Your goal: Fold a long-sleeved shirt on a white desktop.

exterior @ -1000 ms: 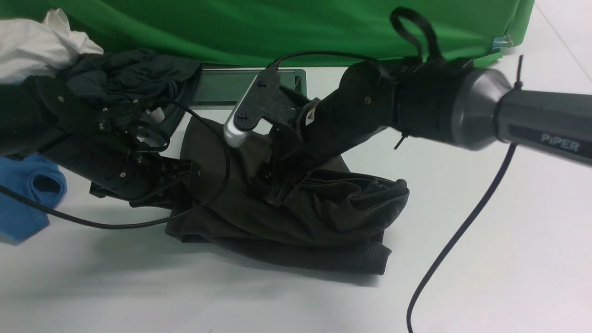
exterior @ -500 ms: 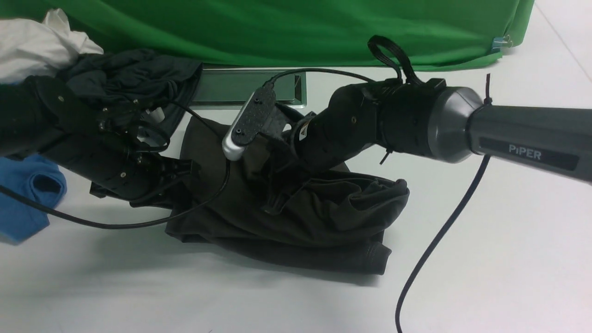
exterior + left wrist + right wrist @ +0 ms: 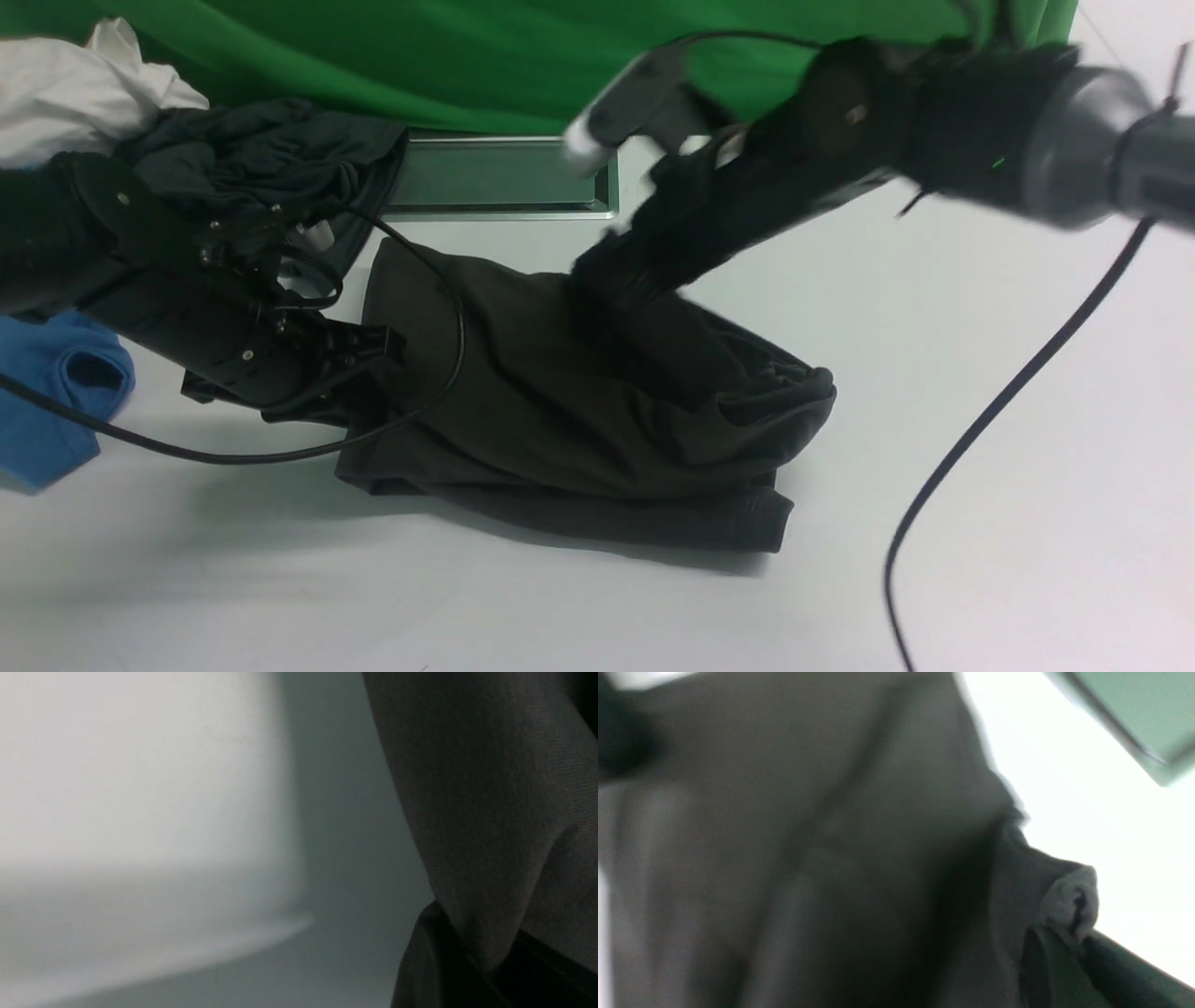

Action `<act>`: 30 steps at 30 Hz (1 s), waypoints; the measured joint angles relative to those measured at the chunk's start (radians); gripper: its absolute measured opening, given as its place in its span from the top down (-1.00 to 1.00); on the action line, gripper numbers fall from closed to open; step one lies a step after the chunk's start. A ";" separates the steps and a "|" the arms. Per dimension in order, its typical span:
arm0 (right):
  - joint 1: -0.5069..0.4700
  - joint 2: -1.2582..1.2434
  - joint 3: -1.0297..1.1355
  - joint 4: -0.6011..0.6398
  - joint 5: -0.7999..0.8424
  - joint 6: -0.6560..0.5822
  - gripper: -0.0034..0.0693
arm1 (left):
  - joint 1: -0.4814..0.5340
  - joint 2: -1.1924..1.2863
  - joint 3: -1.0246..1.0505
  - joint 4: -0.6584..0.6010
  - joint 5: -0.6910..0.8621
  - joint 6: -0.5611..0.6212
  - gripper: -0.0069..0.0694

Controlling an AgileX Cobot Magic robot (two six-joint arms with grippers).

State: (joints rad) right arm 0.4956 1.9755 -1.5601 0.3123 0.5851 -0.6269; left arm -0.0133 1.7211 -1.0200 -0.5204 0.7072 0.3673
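White desktop: right arm slanted, fingers pinching long-sleeved shirt.

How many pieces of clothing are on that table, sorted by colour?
White cloth: 1
Grey garment: 1
Blue shirt: 1
Brown-black shirt: 1
Total: 4

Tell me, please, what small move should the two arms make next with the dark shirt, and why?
Probably draw the right gripper up and to the right, away from the left gripper. Both pinch the long-sleeved shirt, which lies bunched and wrinkled on the white desktop; pulling apart should stretch it flat.
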 joint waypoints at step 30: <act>-0.162 -0.070 0.001 -0.069 0.184 0.216 -0.33 | 0.000 0.000 0.000 0.058 0.031 -0.001 0.52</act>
State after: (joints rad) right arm 0.3340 1.9050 -1.5589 0.2437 0.7688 -0.4104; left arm -0.0133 1.7211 -1.0200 -0.4628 0.7379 0.3659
